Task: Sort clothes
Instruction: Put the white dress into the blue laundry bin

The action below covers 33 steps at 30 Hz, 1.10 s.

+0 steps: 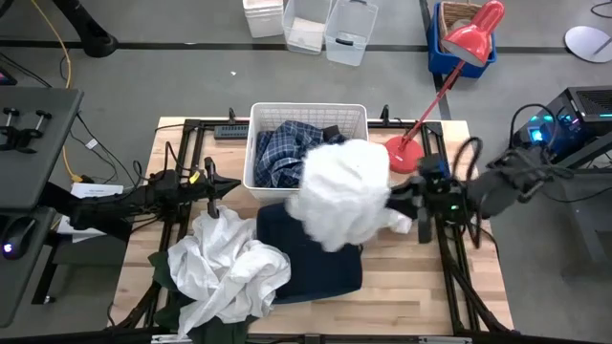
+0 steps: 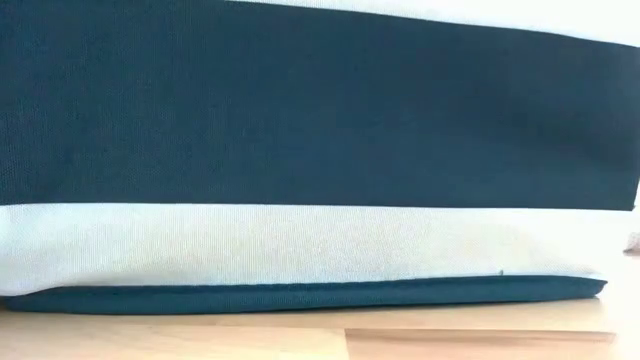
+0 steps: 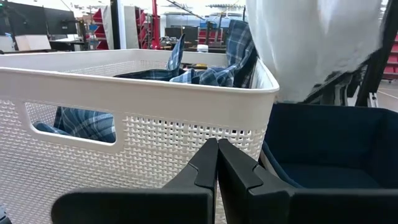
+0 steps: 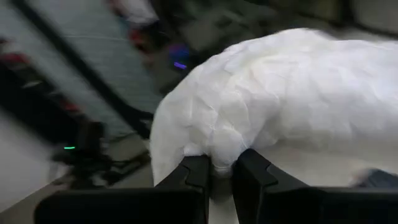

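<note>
The right gripper (image 4: pixel 219 171) is pinching a white garment (image 1: pixel 342 191) that is hanging beneath it over the navy bin (image 1: pixel 330 272), apparently mid-sort and needing release there, while the left gripper (image 3: pixel 217 163) is waiting closed and empty beside the white basket (image 1: pixel 308 117).

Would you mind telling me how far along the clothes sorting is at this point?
Partly done. A white pile lies heaped on the table's left side, over a dark green garment. In hand: the right gripper holds a white garment lifted above the navy bin. Still left: the plaid shirt in the white basket. The left gripper waits shut beside the basket.
</note>
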Motion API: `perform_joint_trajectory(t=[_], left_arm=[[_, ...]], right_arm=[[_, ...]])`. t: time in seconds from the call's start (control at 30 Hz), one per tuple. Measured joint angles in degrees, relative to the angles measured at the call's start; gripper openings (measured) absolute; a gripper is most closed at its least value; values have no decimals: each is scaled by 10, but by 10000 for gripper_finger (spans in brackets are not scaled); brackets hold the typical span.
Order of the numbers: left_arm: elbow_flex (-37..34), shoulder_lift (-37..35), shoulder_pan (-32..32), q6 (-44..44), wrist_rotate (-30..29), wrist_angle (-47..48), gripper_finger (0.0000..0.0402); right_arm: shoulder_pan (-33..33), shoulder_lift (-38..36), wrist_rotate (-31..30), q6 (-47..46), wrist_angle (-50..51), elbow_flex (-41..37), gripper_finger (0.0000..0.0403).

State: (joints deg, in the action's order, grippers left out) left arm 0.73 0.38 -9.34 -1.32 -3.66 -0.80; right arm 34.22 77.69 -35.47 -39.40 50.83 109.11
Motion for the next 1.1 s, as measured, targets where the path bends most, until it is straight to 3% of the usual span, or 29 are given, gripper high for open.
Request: perform_joint_trajectory(t=[0.1,0.27,0.4,0.6,0.7,1.1], left_arm=[[0,0,0,0,0,0,0],[0,0,0,0,0,0,0],[0,0,0,0,0,0,0],[0,0,0,0,0,0,0],[0,0,0,0,0,0,0],[0,0,0,0,0,0,0]], right_arm=[[-34,35,87,89,-103,14,31],[-67,81,192,127,-182,18,31],[-78,99,194,116,-140,18,31],[-96,121,129,61,-44,17,31],[-104,138,126,24,3,16,31],[-127,214,291,54,-87,16,30]])
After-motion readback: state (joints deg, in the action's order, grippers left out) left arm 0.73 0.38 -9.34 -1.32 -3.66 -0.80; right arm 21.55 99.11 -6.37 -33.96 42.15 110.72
